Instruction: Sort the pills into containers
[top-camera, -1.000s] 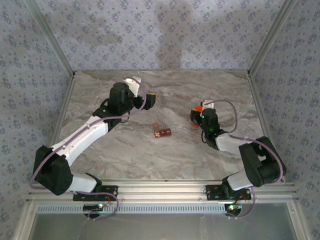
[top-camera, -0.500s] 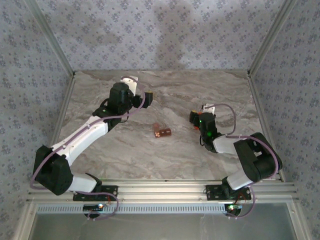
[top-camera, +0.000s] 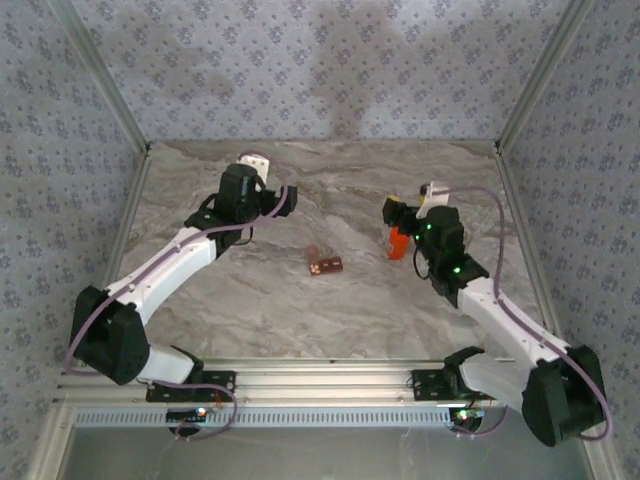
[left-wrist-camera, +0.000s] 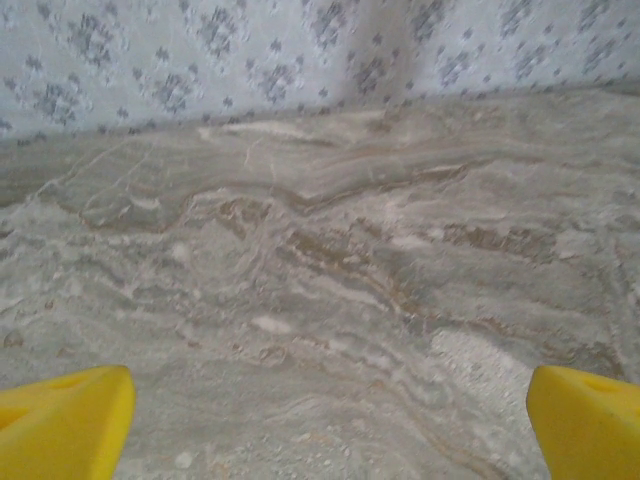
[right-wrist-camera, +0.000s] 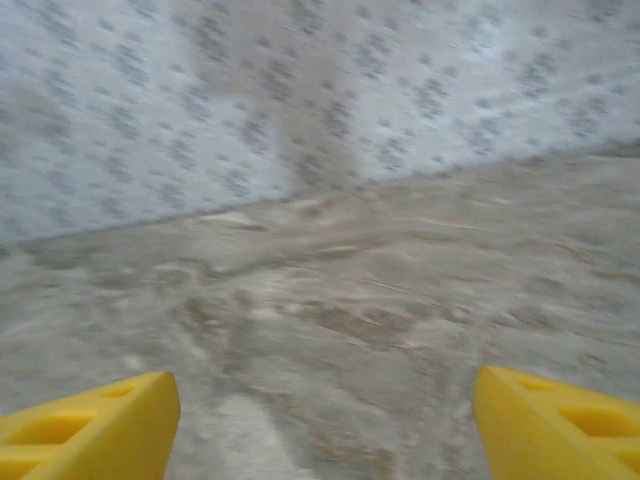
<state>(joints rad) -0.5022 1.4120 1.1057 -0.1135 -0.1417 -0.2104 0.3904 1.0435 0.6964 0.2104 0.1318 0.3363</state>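
One small flat reddish-brown strip of square cells (top-camera: 326, 265) lies mid-table on the grey marbled tabletop (top-camera: 250, 300), one small orange cylindrical bottle (top-camera: 398, 244) to its right. The left gripper (left-wrist-camera: 320, 425) and the right gripper (right-wrist-camera: 325, 420) both spread yellow fingers (left-wrist-camera: 60, 420) wide, empty

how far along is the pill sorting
No sorting shows yet: the strip sits mid-table, its cells too small to read. Nothing is in hand: left gripper and right gripper are open and empty. Left: the orange bottle, on the table by the right gripper, and all the pill sorting.
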